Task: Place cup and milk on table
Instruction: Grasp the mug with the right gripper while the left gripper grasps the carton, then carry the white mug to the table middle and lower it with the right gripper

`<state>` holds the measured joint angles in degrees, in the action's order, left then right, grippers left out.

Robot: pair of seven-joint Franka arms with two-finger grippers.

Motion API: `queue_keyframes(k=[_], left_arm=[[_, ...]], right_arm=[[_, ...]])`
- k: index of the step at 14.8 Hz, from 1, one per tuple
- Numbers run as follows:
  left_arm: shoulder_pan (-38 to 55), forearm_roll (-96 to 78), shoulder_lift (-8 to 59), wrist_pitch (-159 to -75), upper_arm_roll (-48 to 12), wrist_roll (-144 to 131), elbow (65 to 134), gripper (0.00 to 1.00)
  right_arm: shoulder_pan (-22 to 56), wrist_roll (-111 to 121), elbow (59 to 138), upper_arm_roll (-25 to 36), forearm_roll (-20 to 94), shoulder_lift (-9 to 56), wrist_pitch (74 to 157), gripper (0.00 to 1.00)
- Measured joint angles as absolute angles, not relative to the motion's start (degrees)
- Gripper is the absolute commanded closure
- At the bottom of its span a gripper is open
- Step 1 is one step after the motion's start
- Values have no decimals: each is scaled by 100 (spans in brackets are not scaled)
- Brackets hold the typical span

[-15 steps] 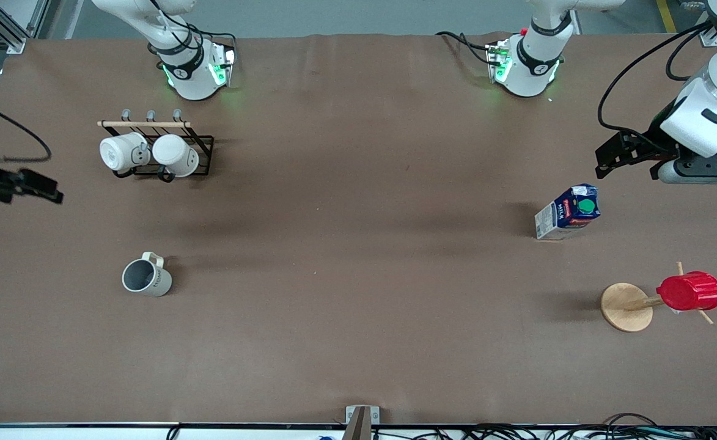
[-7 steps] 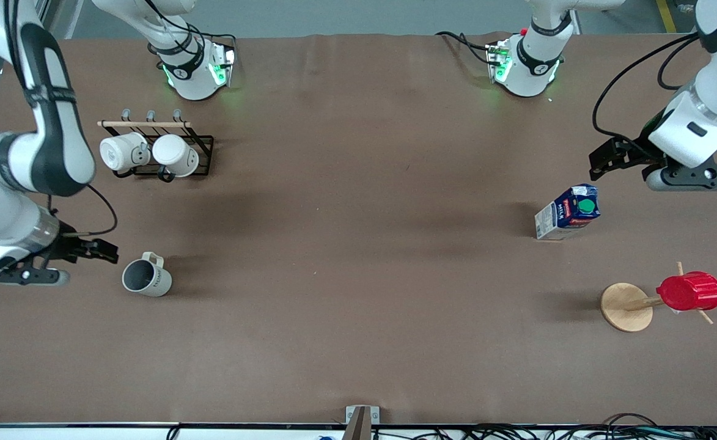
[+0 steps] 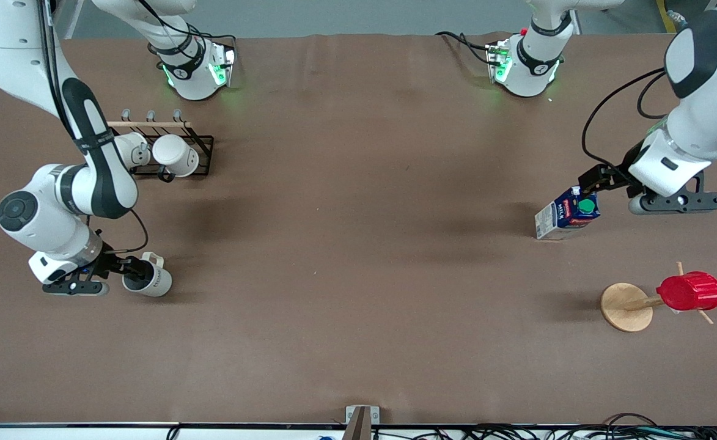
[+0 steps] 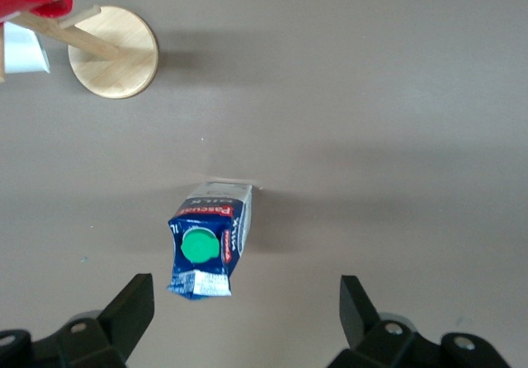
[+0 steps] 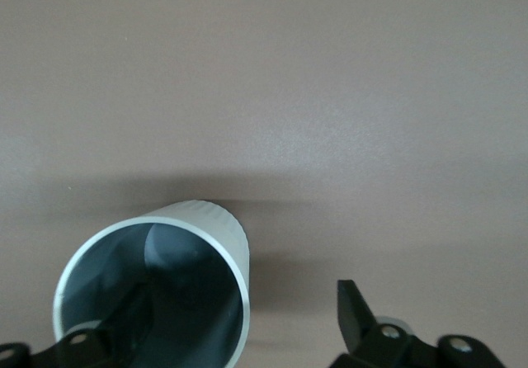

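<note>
Tabletop [image 3: 358, 275] carries everything. Landmark: mug rack [image 3: 175, 153], at the right arm's end of the tabletop, two white mugs on it.

Right arm crosses over the rack. Right end effector [image 3: 131, 269] is low at the cup's rim, fingers apart; in the right wrist view one finger [image 5: 124, 318] sits inside the cup [image 5: 153, 290] and the other outside the wall, not clamped.

Cup [image 3: 148, 278] stands upright on the tabletop, nearer the front camera than the rack.

Left end effector [image 3: 590, 182] is over the milk's top, fingers spread wide on either side, clear of it in the left wrist view.

Milk [image 3: 567, 212] stands on the tabletop, well apart from the rack, toward the left arm's end.

Red cup [image 3: 689, 291] hangs on a wooden peg stand [image 3: 626, 307], nearer the front camera than the milk.
</note>
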<state>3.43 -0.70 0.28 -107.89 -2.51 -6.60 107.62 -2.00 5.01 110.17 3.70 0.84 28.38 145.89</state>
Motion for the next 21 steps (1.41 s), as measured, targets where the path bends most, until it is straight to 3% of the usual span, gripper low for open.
queue_keyframes(k=[1,5,12,17,19,21], left_arm=[[290,-69,34,-10946,-253,-603,10918,2],[20,-8,38,-11293,-245,-290,11399,2],[-36,265,148,-12098,-258,-239,12090,2],[-80,467,373,-12507,-255,-239,12374,2],[-86,467,425,-12523,-257,-239,12377,2],[-86,467,442,-12523,-258,-239,12399,2]], right_arm=[[-198,504,11017,367,84,2876,14670,28],[-195,506,11019,363,84,2966,14803,100],[-193,501,10901,361,84,2967,14692,100],[-55,79,9994,189,93,2791,12829,100],[184,-514,9645,-149,88,2647,12162,100],[385,-1230,9528,-633,80,2586,12014,100]])
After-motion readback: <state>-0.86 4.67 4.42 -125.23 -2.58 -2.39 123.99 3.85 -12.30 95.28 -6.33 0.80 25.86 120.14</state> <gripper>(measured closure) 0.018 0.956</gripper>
